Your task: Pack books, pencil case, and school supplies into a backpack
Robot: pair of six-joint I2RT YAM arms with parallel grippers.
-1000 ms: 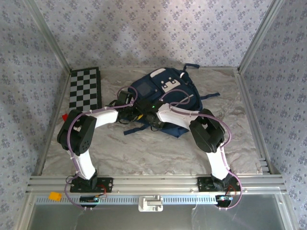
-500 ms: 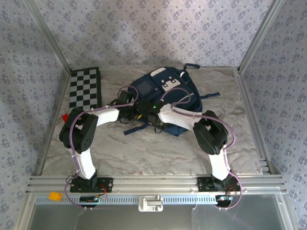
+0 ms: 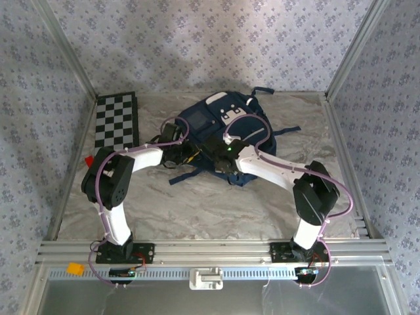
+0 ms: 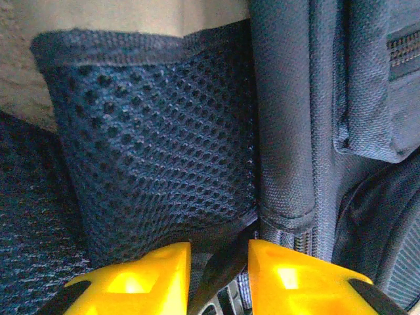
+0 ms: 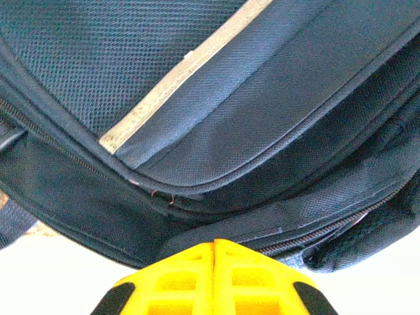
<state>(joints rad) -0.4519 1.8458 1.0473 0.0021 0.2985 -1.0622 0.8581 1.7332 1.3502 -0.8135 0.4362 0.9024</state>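
Though partly under right claw [image 5: 213,245], backpack [image 3: 226,119]

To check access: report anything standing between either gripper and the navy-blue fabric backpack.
Nothing visible. The left gripper pinches the navy-blue fabric backpack; the shut right gripper sits at its zipper seam.

Right gripper [image 5: 214,244] has closed (fingers together) at the backpack [image 3: 200,121]; its elbow swung outward right.

A backpack [image 3: 226,125] lies at the far centre of the table [image 3: 197,210]. A board [image 3: 117,123] lies flat at the far left, and a small block [image 3: 88,160] sits nearer, by the left edge. At the backpack's near side, the left gripper [image 4: 220,252] is left of the right gripper [image 5: 214,244].
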